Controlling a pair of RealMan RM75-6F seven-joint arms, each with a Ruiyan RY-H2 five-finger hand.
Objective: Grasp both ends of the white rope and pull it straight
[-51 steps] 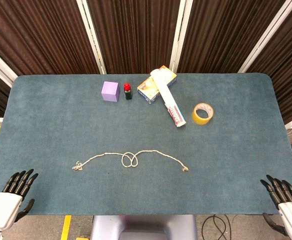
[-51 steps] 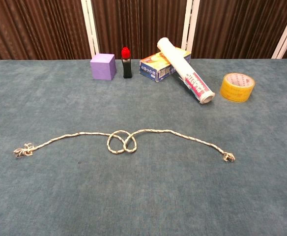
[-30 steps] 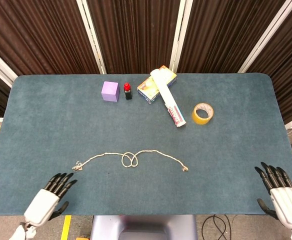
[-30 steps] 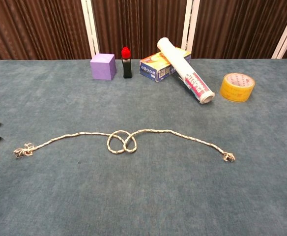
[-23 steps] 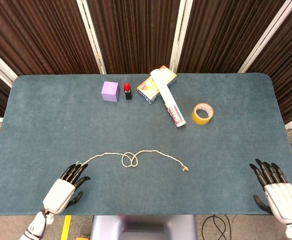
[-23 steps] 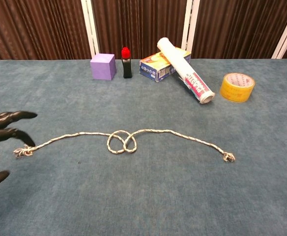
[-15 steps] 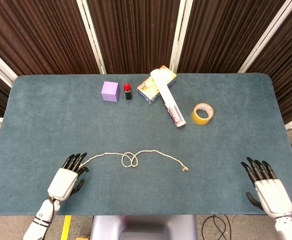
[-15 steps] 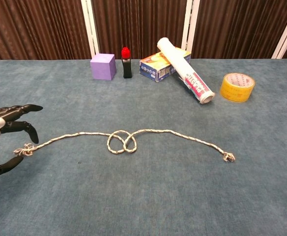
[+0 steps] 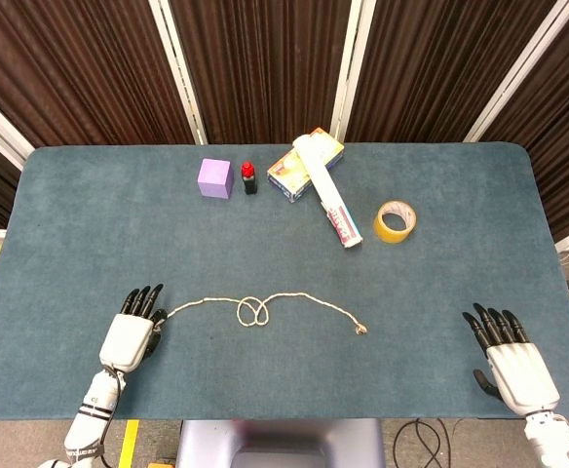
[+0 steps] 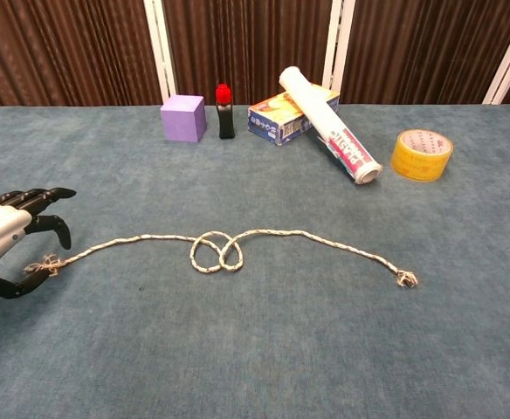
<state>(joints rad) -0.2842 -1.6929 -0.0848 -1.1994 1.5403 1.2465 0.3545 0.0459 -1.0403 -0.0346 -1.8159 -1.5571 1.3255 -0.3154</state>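
White rope [image 9: 255, 309] left end sits hidden under left hand [image 9: 132, 336].

Bare carpet between right hand [image 9: 516, 363] and rope [image 9: 265, 306] end; clutter well beyond, at table's far edge.

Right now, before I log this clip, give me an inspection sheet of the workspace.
Surface: blue-grey carpeted table, flat.
Job's things: white rope slack, looped mid-length; right end lies free.
Clutter: purple cube, red-capped bottle, box with a roll leaning on it, yellow tape, all along the far side.
Robot hands: left robot hand at the rope's left end, grasp not confirmed; right robot hand open, far from the rope.
Cables: some on the floor.
Surroundings: dark curtains.
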